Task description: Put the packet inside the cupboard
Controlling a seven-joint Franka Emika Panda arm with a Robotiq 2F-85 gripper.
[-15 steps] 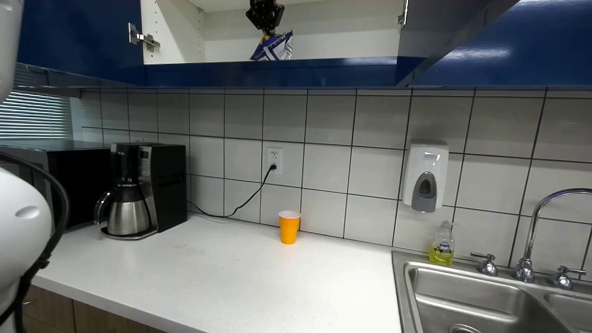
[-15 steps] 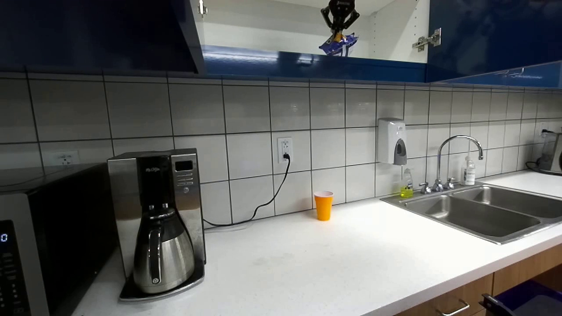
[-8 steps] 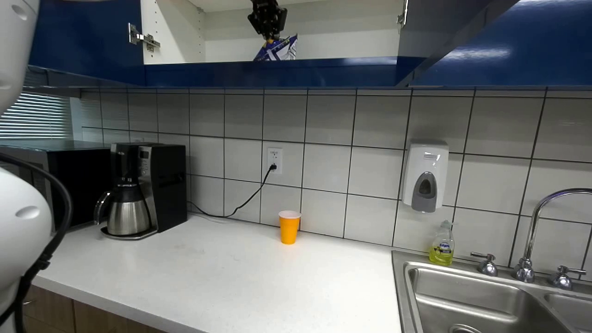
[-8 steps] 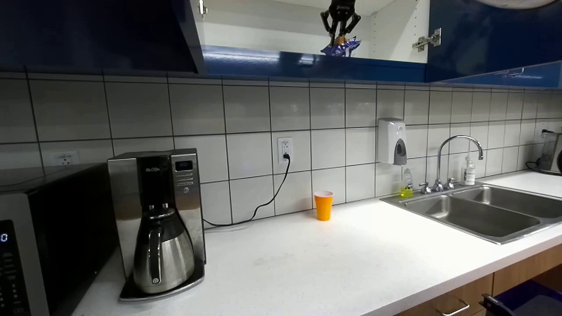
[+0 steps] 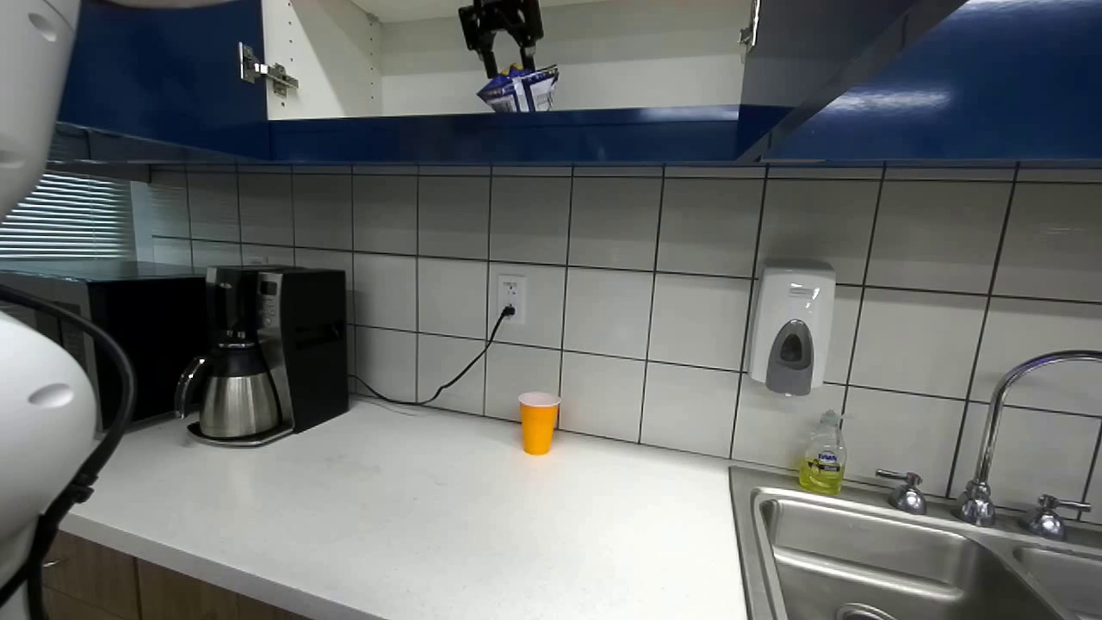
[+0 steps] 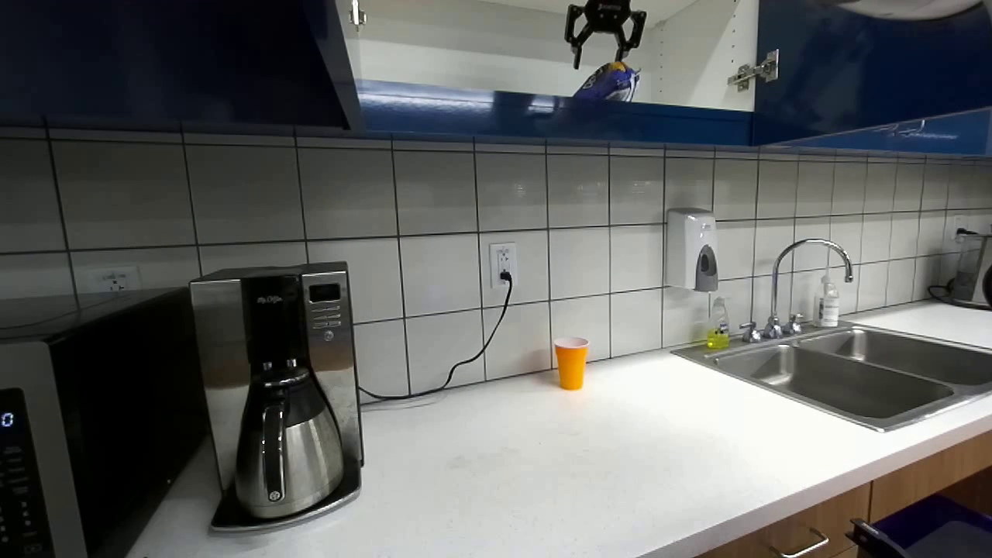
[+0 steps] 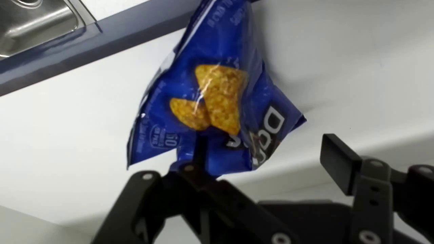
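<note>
Blue and shiny, the packet (image 7: 217,88) was inside the cupboard (image 6: 457,46), just behind its front edge (image 5: 413,139), which hid the packet's bottom in both exterior views; it was crinkled, with gold chip pictures (image 7: 222,101) on its side; my hand (image 6: 598,60) hung right over it, spread wide, so the packet was loose from my grip; in the wrist view, one finger (image 7: 201,149) reached over the packet, and I could not tell if it touched; the other finger (image 7: 339,164) stood well apart, out to the side, away from the packet; down below, an orange cup (image 5: 538,428) stood upright on the white bench (image 5: 413,517), between the coffee maker (image 5: 310,344) and the silver sink (image 5: 752,551).
</note>
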